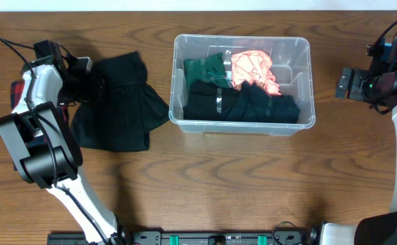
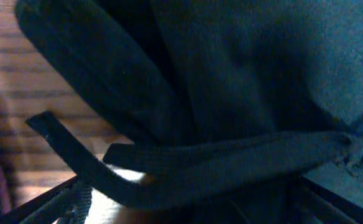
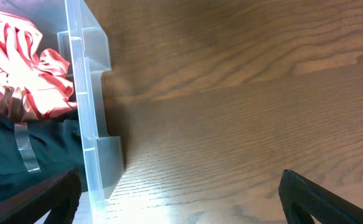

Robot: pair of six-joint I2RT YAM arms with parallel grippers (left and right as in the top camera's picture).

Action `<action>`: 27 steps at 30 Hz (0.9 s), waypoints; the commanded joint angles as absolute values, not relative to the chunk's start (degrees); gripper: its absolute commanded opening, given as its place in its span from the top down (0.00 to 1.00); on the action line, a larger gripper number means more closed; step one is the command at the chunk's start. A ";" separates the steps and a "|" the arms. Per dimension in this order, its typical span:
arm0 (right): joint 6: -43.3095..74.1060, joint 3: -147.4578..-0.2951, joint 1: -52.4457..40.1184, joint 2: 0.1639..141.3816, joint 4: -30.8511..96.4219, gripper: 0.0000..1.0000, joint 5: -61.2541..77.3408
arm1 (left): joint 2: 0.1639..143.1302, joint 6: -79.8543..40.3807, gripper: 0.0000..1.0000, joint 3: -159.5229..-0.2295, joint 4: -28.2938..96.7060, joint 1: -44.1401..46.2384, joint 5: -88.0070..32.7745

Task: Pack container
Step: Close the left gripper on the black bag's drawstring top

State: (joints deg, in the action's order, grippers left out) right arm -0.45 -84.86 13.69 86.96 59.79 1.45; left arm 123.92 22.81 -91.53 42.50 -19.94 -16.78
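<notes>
With the clear rectangular plastic tub [image 1: 243, 127] mid-table and part-filled, the left gripper [image 1: 90, 78] seems to be picking up the crumpled black drawstring garment [image 1: 120, 102] beside it, its jaws still open, while the right gripper [image 3: 181, 199] waits spread and empty; next comes a lift over the rim.

A wooden table [image 1: 205, 177] fills almost the whole overhead view; its top is mid-brown, with darker grain running lengthwise in long wavy bands; the surface looks smooth and slightly glossy. Beyond the far edge a narrow pale strip [image 1: 185, 4] shows; whether it is wall or floor cannot be told. Along the near edge runs a black rail [image 1: 219, 238] with small green fittings. The light is soft and comes from above, leaving faint blurred shadows on the wood; in the right wrist view a whitish sheen lies on the grain low down; in the left wrist view the wood looks warmer, orange-brown.
</notes>
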 commanded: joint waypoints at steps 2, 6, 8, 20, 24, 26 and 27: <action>0.19 -85.01 14.02 87.05 59.83 0.01 1.32 | 130.28 23.97 0.02 -90.21 42.52 -19.70 -14.37; 0.19 -85.01 14.02 87.02 59.83 0.01 1.32 | 131.57 23.97 0.02 -90.13 43.22 -19.70 -14.37; 0.19 -85.01 14.02 87.05 59.83 0.01 1.32 | 131.94 23.97 0.02 -90.11 43.79 -19.70 -14.37; 0.19 -85.01 14.02 87.05 59.83 0.01 1.32 | 132.03 28.32 0.38 -90.13 51.77 -19.70 -14.31; 0.19 -85.01 14.02 87.02 59.83 0.01 1.32 | 132.00 28.27 0.69 -90.13 53.01 -19.70 -14.33; 0.19 -85.01 14.02 87.02 59.83 0.01 1.32 | 132.00 28.25 0.77 -90.15 53.34 -19.70 -14.33; 0.19 -85.01 14.02 87.02 59.83 0.01 1.32 | 132.00 28.25 0.79 -90.26 53.54 -19.70 -14.33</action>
State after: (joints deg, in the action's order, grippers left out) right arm -0.45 -84.86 13.69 86.96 59.79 1.48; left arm 126.04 25.98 -94.17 51.66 -19.70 -22.76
